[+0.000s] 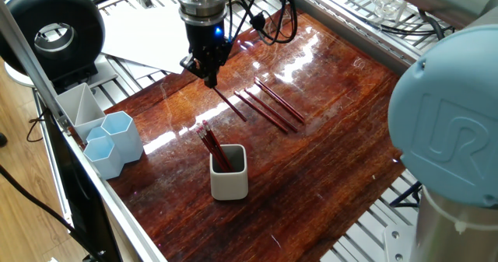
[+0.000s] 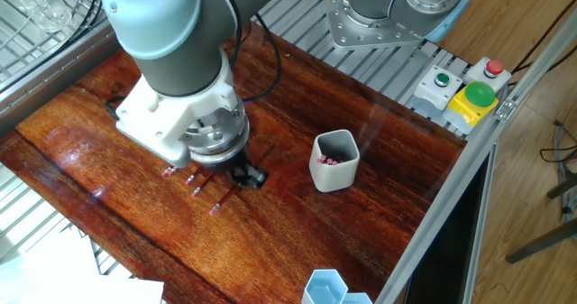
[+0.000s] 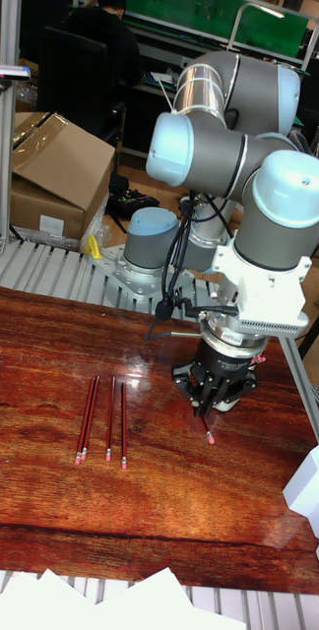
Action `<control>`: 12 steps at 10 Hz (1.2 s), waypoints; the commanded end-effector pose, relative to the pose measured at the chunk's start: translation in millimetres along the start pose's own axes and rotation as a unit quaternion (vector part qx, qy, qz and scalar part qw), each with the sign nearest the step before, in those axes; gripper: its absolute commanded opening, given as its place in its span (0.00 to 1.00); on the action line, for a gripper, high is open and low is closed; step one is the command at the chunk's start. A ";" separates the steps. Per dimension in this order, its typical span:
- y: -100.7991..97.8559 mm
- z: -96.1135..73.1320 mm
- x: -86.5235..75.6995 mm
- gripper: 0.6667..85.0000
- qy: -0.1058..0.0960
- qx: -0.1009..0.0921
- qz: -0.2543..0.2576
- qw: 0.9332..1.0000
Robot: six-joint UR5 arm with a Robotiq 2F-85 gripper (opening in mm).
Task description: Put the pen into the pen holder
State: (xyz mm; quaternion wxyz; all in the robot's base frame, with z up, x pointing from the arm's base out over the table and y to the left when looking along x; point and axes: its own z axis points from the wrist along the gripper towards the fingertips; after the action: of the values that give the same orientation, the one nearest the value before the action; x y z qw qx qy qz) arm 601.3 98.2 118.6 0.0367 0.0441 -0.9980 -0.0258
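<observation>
Pen (image 1: 230, 105) red, slanted, clamped partway along between fingers of gripper (image 1: 209, 78), lower tip well above table (image 1: 342, 130); in tall fixed view pink eraser end hangs below jaws. Pen holder (image 1: 229, 172) off-white, upright near table's front edge, several red pens inside. Four loose pens (image 1: 272, 105) lie side by side mid-table. Pale blue hexagonal cups (image 1: 113, 141) at left corner.

Open tabletop (image 1: 327, 169) around pen holder (image 1: 229, 176) — pens leave its mouth mostly open.
</observation>
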 end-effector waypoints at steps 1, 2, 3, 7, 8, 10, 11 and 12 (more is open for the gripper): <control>-2.1 2.3 -13.4 0.00 -0.022 0.000 0.001 1.000; -2.4 2.2 -16.2 0.00 -0.027 0.001 0.001 1.000; -1.6 2.2 -16.3 0.00 -0.027 -0.001 0.000 1.000; 11.2 -21.5 14.0 0.00 0.013 -0.008 0.024 1.000; 23.5 -47.7 27.5 0.00 0.019 -0.007 0.035 0.999; 36.5 -94.0 41.3 0.00 0.031 0.005 0.045 0.999; 43.4 -111.4 42.0 0.00 0.035 0.005 0.049 0.998; 41.0 -109.8 30.8 0.00 0.028 0.007 0.043 0.999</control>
State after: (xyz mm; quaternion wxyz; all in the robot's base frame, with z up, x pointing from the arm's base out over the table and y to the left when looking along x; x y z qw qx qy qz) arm 578.0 120.4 199.3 0.0610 0.0074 -0.9980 -0.0164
